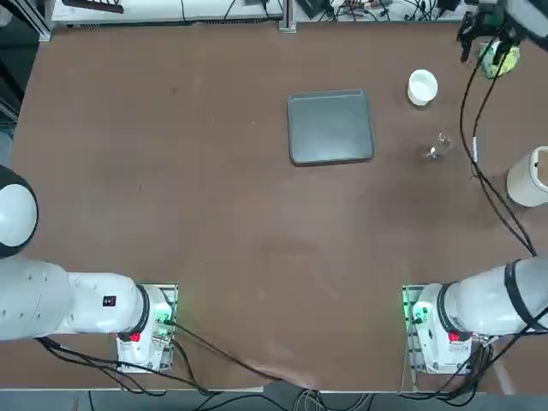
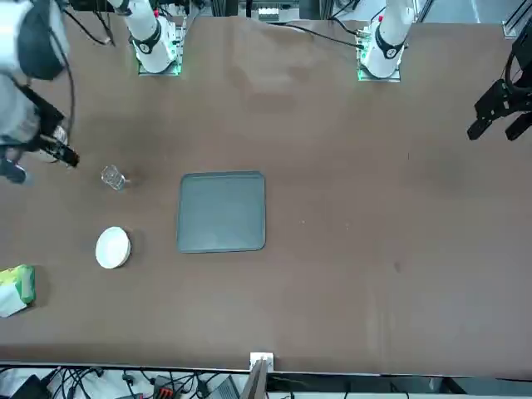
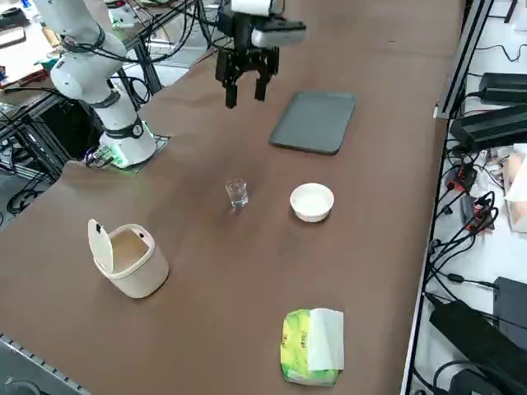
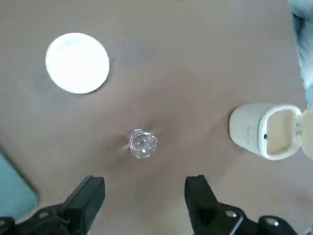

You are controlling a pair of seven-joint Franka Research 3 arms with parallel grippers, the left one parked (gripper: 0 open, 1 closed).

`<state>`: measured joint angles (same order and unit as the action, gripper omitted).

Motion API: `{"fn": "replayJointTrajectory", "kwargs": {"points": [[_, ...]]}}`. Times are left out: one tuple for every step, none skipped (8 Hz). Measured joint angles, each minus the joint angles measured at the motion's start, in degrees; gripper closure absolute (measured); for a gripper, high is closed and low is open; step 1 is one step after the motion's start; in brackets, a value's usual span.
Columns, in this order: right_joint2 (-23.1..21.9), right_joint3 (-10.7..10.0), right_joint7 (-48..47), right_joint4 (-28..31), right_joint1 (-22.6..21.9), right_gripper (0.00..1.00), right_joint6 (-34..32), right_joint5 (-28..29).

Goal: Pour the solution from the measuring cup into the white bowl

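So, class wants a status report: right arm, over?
Right gripper open, empty, above table. Small clear cup upright, beside round white bowl. Nothing between them.

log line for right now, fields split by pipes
right gripper: open, above table | cup: on table, not held | bowl: on table, right of cup from right side view | pour: not started

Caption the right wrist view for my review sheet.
Right claw open above the table, with the upright-lidded white bin left aside, facing the clear measuring cup and white bowl.
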<state>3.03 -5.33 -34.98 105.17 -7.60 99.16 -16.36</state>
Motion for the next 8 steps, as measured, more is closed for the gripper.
{"fn": "replayJointTrajectory", "kwargs": {"points": [[0.15, 0.09, -8.14, 3.17, -2.18, 0.0, 1.98, -1.82], [0.32, 0.15, -16.82, 6.48, -4.39, 0.0, 4.11, -4.25], [0.96, 0.21, -26.37, 9.72, -6.78, 0.0, 5.87, -7.87], [2.73, 0.31, -36.61, 12.25, -9.35, 0.0, 6.74, -12.18], [5.93, 0.38, -47.19, 13.63, -11.89, 0.0, 7.25, -16.74], [10.22, 0.4, -58.18, 14.13, -14.17, 0.0, 7.69, -21.7], [14.89, 0.42, -68.24, 14.17, -15.82, 0.0, 7.97, -26.02], [19.1, 0.42, -75.91, 14.13, -16.74, 0.0, 8.33, -28.61]]}}
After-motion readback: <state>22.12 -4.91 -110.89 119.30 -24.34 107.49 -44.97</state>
